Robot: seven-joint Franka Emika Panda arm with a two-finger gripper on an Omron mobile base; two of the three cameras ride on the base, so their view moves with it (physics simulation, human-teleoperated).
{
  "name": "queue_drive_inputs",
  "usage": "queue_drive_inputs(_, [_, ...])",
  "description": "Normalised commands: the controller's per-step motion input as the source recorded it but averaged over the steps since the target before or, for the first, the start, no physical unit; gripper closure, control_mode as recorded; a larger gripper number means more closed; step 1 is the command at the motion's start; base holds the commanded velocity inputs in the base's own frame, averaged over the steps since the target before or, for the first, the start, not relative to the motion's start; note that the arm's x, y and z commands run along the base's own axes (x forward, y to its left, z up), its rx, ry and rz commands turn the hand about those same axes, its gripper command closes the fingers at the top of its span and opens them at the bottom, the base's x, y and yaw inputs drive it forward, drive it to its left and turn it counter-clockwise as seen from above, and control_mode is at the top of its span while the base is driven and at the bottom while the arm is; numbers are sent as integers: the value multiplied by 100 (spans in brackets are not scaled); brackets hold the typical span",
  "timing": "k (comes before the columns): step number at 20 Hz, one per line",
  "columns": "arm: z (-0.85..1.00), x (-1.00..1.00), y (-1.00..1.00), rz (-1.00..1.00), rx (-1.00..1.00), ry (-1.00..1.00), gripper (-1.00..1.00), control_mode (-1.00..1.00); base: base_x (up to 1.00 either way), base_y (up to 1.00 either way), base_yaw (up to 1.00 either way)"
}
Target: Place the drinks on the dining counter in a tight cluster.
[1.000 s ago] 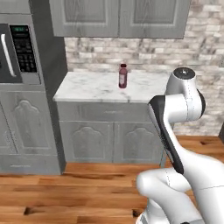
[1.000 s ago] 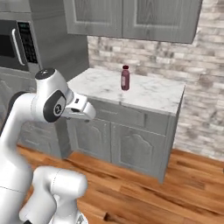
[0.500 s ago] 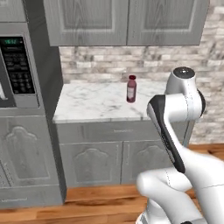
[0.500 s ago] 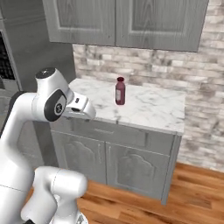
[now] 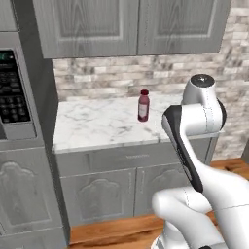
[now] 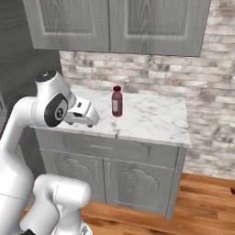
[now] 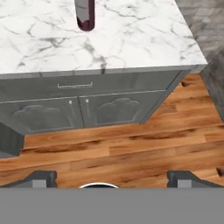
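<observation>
A wider dark red bottle [image 5: 143, 105] [image 6: 117, 102] with a pale label stands upright on the small marble counter [image 5: 97, 127] [image 6: 153, 118] by the brick backsplash. In the hand view its lower part [image 7: 85, 15] is cut by the top edge. My gripper [image 7: 112, 178] [image 6: 88, 120] is open, its tips wide apart with nothing between them. It hangs in front of the counter's front edge, well short of the bottle. The beer bottle, the grey-blue bottle and the dining counter are out of view.
Grey upper cabinets [image 5: 131, 24] hang above the counter and grey doors [image 7: 78, 111] close its base. A microwave [image 5: 12, 92] sits in the tall unit on the left. Wooden floor [image 7: 131, 148] lies in front. The counter's right end [image 6: 186, 137] is an open corner.
The whole picture has shifted: the base has driven closer to the small counter, so counter and bottle loom larger. The arm's pose looks the same and the bottle stays put.
</observation>
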Motion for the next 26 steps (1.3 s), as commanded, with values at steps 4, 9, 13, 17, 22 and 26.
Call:
queue_drive_inputs(4, [0,0,0,0,0,0,-100,100,64,2,-28])
queue_drive_inputs(9, [0,0,0,0,0,0,-100,100,82,1,-13])
queue_drive_inputs(13, [0,0,0,0,0,0,-100,100,54,2,0])
queue_drive_inputs(17, [0,0,0,0,0,0,-100,100,69,6,5])
queue_drive_inputs(22, [0,0,0,0,0,0,-100,100,91,0,2])
queue_drive_inputs(26, [0,0,0,0,0,0,-100,100,20,-1,0])
